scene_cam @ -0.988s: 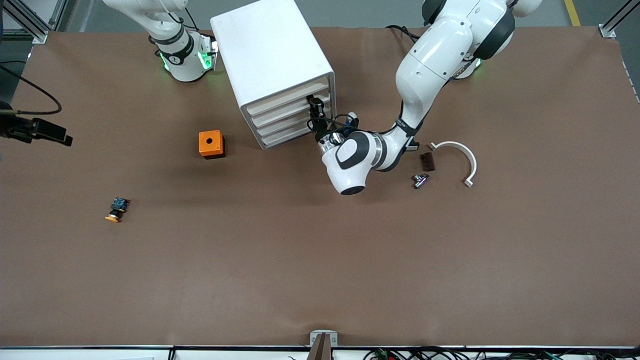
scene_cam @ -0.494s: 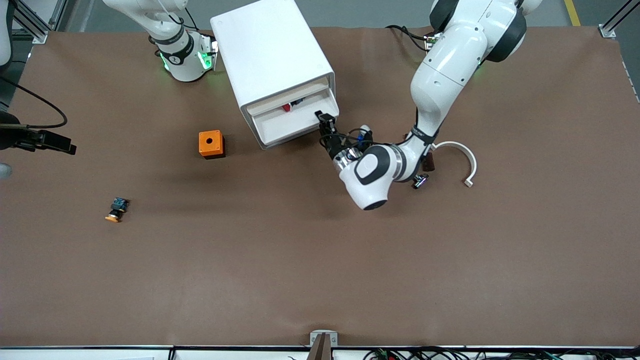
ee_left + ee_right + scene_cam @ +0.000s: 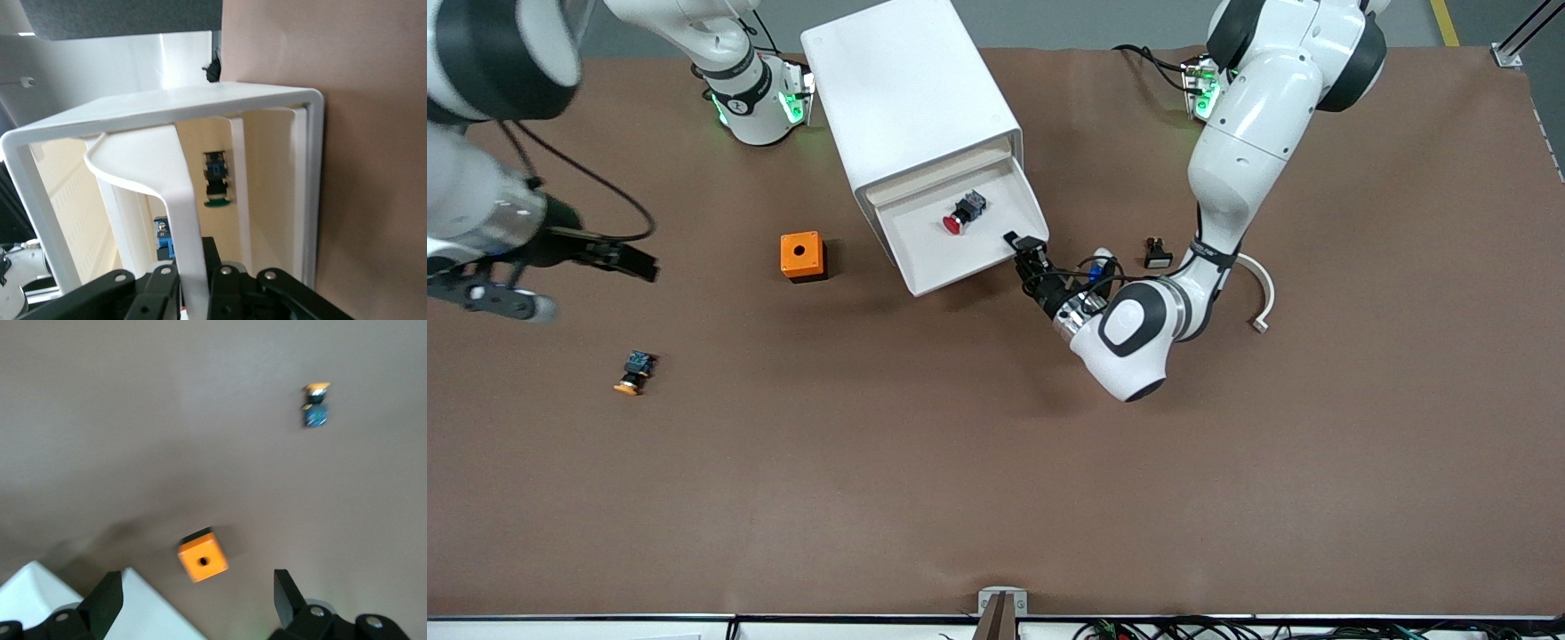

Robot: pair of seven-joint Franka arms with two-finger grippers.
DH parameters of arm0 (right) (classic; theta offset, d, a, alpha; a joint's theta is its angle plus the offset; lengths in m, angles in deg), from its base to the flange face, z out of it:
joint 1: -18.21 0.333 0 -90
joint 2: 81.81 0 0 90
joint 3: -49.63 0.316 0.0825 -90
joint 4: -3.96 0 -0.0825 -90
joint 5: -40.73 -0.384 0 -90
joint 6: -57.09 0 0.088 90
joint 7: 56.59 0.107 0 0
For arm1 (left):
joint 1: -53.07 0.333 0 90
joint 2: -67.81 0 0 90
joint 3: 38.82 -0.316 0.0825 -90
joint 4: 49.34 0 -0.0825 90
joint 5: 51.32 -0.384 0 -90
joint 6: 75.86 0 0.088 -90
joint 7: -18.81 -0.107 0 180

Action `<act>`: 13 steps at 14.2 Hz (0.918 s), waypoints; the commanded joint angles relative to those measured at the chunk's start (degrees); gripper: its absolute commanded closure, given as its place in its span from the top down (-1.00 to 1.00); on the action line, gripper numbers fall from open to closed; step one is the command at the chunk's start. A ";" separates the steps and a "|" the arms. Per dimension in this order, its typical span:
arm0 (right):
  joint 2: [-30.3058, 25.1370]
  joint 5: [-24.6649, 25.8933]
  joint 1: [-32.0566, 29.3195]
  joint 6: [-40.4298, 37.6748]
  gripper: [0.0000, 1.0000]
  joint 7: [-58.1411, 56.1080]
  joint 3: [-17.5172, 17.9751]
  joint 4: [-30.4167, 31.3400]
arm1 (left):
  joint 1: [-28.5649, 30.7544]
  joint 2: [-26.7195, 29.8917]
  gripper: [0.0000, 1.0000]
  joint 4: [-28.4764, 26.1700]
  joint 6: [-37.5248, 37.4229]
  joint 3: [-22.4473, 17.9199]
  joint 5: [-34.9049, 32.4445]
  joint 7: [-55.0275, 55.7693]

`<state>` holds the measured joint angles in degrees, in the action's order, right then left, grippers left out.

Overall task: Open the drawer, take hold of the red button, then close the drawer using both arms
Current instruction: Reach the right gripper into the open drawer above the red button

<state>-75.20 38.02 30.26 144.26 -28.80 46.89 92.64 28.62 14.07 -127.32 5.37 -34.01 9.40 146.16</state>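
drawer (image 3: pixel 960 236) pulled out of cabinet (image 3: pixel 907 98) | left gripper (image 3: pixel 1024 252) clamped on drawer front | button (image 3: pixel 963 213) exposed inside drawer | right gripper (image 3: pixel 636 264) spread empty, approaching cabinet; grab judged next

Matte bench, shiny plastic everywhere else

Bench (image 3: pixel 960 498) has a dull brown paper-like cover; cabinet (image 3: pixel 907 98) and drawer (image 3: pixel 925 258) look like smooth white plastic, arms (image 3: pixel 1254 133) glossy, button (image 3: pixel 963 213) cap shiny red.
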 commanded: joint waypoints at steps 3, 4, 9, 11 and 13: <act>1.30 -4.40 8.23 3.70 1.00 14.10 -0.60 -0.10 | 0.99 -0.41 -0.72 1.16 4.38 -1.12 -0.16 -1.94; 1.30 -4.40 10.17 4.75 1.00 17.53 -0.60 0.17 | 0.99 -0.41 -0.72 1.16 4.47 -1.21 -0.16 -1.94; 1.74 -4.32 19.92 10.29 1.00 29.50 -0.69 3.24 | 0.90 -0.23 0.24 1.16 4.55 -1.21 -0.42 -2.55; 3.06 -4.14 23.44 11.09 1.00 33.72 -0.69 3.16 | 0.73 0.03 1.00 1.16 4.55 -1.21 -0.69 -3.69; 4.20 -4.14 25.91 11.44 1.00 37.15 -0.69 3.25 | 0.90 0.30 1.00 1.16 4.55 -1.21 -0.78 -4.56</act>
<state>-71.91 34.41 53.93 155.12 5.29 46.99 95.77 29.92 14.03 -126.38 9.59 -34.67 9.29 143.05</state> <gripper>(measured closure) 0.000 0.366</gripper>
